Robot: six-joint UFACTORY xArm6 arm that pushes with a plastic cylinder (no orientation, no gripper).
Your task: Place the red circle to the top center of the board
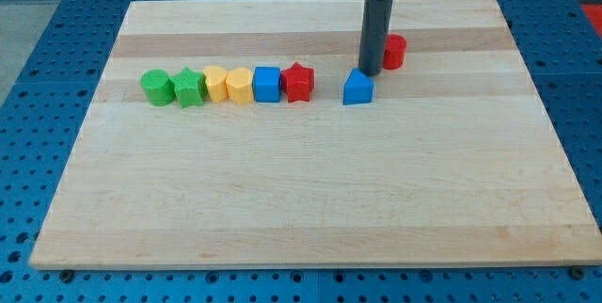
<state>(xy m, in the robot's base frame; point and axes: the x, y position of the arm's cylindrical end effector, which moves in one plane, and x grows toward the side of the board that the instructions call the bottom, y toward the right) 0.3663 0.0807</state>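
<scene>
The red circle (394, 51) sits on the wooden board (310, 190) right of centre, in the upper part. My rod comes down from the view's top and my tip (370, 69) rests on the board just left of the red circle, touching or nearly touching it. A blue block with a pointed top (357, 87) lies directly below my tip, very close to it.
A row of blocks runs along the board's left half: a green cylinder (155, 87), a green star (188, 87), a yellow heart-like block (215, 84), a yellow hexagon (239, 85), a blue cube (268, 84) and a red star (298, 82).
</scene>
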